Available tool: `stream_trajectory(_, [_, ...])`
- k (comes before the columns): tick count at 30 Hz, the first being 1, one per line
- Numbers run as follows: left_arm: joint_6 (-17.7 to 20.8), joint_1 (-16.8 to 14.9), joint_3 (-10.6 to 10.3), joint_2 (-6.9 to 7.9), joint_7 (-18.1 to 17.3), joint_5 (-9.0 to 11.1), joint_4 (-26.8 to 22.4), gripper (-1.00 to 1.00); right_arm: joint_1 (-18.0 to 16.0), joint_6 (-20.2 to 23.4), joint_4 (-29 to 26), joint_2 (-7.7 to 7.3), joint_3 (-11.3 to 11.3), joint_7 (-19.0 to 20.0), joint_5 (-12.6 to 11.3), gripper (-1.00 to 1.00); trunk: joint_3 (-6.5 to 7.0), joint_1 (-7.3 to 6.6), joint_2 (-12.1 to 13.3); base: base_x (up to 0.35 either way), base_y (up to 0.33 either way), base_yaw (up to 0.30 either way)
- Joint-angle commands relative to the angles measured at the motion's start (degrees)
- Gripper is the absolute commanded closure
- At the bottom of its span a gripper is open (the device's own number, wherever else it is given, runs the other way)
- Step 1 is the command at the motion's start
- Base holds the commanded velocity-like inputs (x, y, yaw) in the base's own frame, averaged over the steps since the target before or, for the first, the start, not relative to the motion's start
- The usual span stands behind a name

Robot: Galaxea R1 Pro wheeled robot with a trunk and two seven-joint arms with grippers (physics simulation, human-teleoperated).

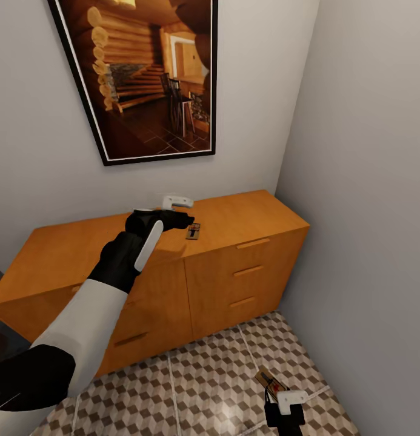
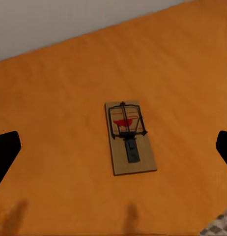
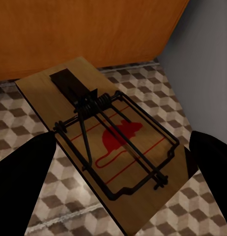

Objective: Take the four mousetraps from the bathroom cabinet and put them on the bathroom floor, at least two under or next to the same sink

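A corner of a small room: plain pale grey walls (image 1: 355, 151) meet at the upper right of the frame. A black-framed picture (image 1: 152, 72) of a log-cabin interior with stairs and chairs hangs tilted at the upper centre. Below it, a wide low orange-brown wooden chest of drawers (image 1: 246, 272) with flat bar handles stands against both walls. Tiles in a brown, beige and white cube pattern (image 1: 197, 387) cover the floor along the bottom. Soft, even light.
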Motion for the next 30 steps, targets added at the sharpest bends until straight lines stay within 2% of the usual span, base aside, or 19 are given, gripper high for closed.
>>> stream_trajectory(1, [0.24, -0.04, -1.43, 0.02, 1.63, 0.32, -0.07, -1.00, -0.05, 0.02, 0.06, 0.01, 0.44, -0.60, 0.29, 1.00, -0.05, 0.00, -0.03, 0.000, 0.000, 0.000])
stream_trajectory(3, [0.26, -0.04, -2.64, 0.01, 3.06, 0.17, -0.16, -1.00, -0.04, 0.03, 0.06, 0.01, 0.44, -0.60, 0.29, 1.00, -0.05, 0.00, -0.03, 0.000, 0.000, 0.000])
stream_trajectory(7, [0.28, -0.04, -3.69, 0.01, 4.48, 0.14, -0.13, -1.00, -0.06, 0.01, 0.06, 0.01, 0.42, -0.60, 0.29, 1.00, -0.05, 0.00, -0.03, 0.000, 0.000, 0.000])
stream_trajectory(20, [0.22, -0.03, -3.90, 0.01, 4.55, 0.36, 1.05, -1.00, -0.02, 0.01, 0.06, 0.01, 0.42, -0.60, 0.29, 1.00, -0.05, 0.00, -0.03, 0.000, 0.000, 0.000])
stream_trajectory(30, [0.22, -0.02, -3.94, -0.18, 4.16, 0.55, 3.75, -1.00, -0.02, -0.01, 0.06, 0.01, 0.44, -0.60, 0.29, 1.00, -0.05, 0.00, -0.03, 0.050, 0.000, 0.000])
